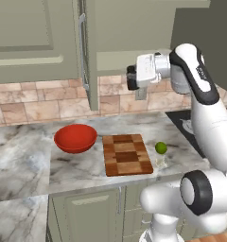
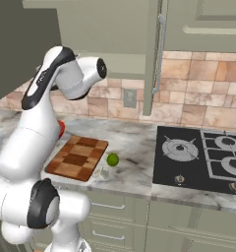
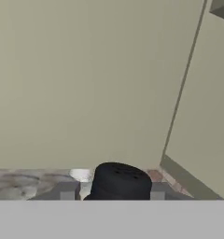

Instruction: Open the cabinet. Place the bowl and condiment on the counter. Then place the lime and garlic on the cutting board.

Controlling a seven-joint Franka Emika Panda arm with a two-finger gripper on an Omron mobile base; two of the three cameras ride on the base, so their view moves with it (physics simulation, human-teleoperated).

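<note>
Hand view: a black cap (image 3: 119, 179) of the condiment (image 3: 117, 183) is seen right between the two finger tips of the tool (image 3: 113, 190), which appear closed on the bottle at about half their spread; it is judged to be gripped, though actual contact at the pads is hidden by the bottom edge. Behind it a plain sage-green panel of the cabinet (image 3: 86, 79) is seen, with marble counter (image 3: 20, 182) below at the left.

From the left base view, the tool (image 1: 132, 78) is held high, level with the underside of the cabinet (image 1: 125, 28), whose door (image 1: 89, 52) stands swung out edge-on with its silver bar handle (image 1: 82, 52) showing. The bowl (image 1: 75, 137) is already set on the counter (image 1: 21, 156), just beside the left edge of the cutting board (image 1: 126, 154). The lime (image 1: 161, 148) lies on the counter just right of the board, and the garlic (image 1: 160, 162) sits near it, towards the counter's front edge; neither is on the board.

The step in hand is judged to be the carrying of the condiment down from the cabinet. A descent to a bare patch of marble is called for next, clear of bowl, board and lime, with the bottle kept upright before release. The lime and garlic remain to be moved.
</note>
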